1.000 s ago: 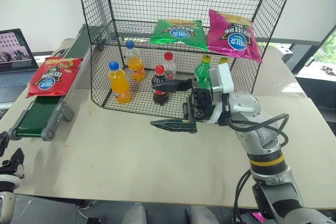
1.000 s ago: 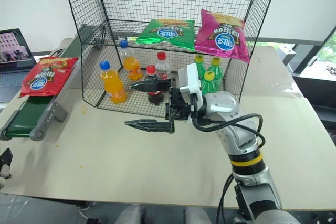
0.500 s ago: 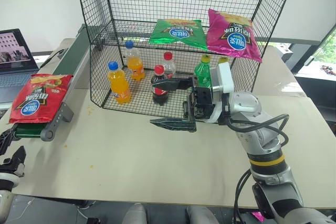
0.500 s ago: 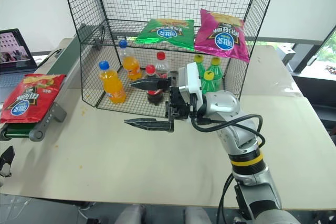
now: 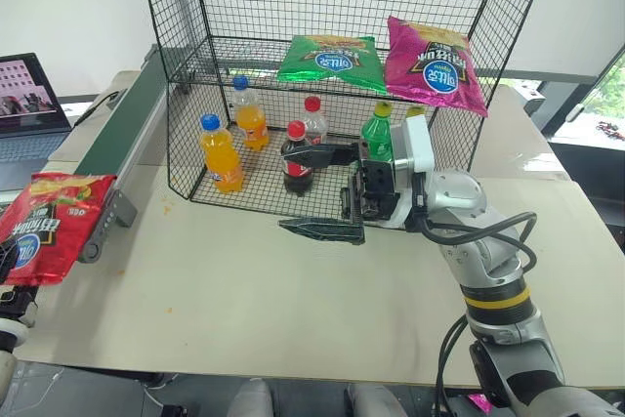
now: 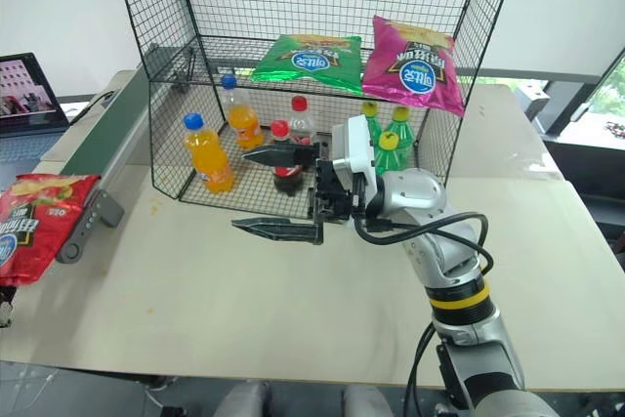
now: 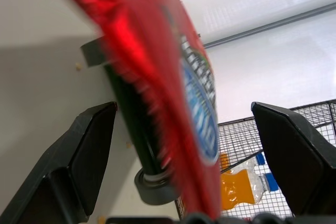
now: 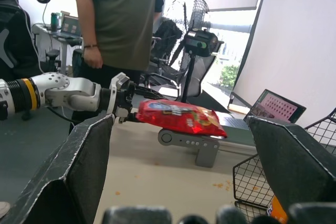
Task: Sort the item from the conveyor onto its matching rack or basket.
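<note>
The tall black wire rack [image 5: 342, 75] stands at the back of the pale table [image 5: 293, 290], with soda bottles on its lower tier and a green chip bag [image 5: 332, 61] and a pink chip bag [image 5: 435, 65] on the tier above; the dark-green conveyor [image 5: 117, 129] runs along the robot's left of it. The red chip bag [image 5: 44, 227] hangs off the near end of the belt, tipping over the table top. The left gripper [image 7: 184, 150] waits right there with its fingers spread wide, the bag between them but not yet clamped. The right gripper [image 5: 317, 192] hovers over the table in front of the rack, fingers apart and empty. The step in hand is the catch; next, the left fingers would need to close on the bag, then carry it to the chip-bag tier
</note>
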